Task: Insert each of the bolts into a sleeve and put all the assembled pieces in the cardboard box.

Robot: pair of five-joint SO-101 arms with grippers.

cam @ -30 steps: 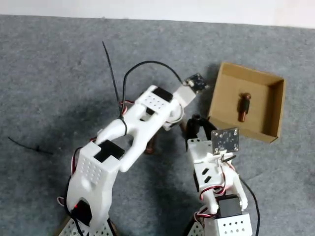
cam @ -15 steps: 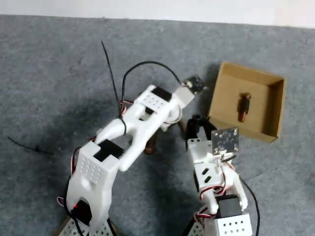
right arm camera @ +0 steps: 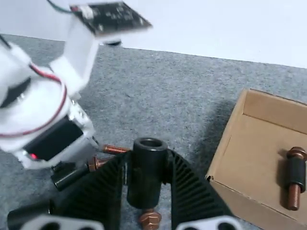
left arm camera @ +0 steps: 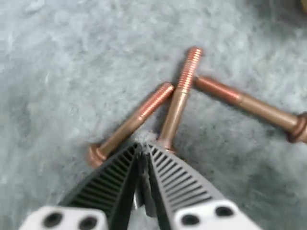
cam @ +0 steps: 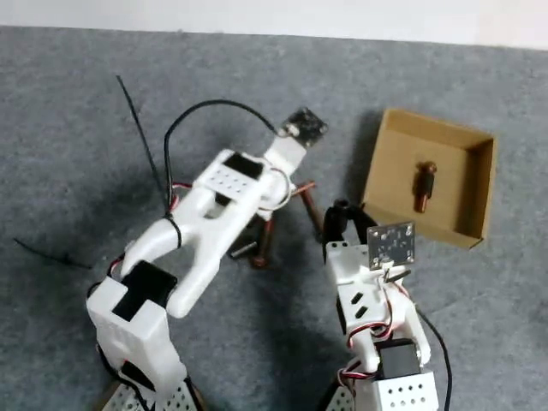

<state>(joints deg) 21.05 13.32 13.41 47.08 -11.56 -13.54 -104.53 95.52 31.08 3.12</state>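
Soft, even light falls on the grey table (cam: 445, 77) from above and somewhat from the right. I see a broad, faint shadow spreading left of the left arm (cam: 223, 184), and the cardboard box (cam: 394, 180) throws a dim band along its left side. The copper bolts (left arm camera: 175, 110) carry mild highlights. The wall (right arm camera: 216, 24) looks very bright.

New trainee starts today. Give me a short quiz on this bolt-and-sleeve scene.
1. True or false: the cardboard box holds two assembled pieces.
2. The right gripper is shut on: A a black sleeve, B a bare bolt, C nothing.
3. Fill in: in the left wrist view, ___ bolts lie before the left gripper.
Key: 1 false, one assembled piece; 2 A; 3 three.
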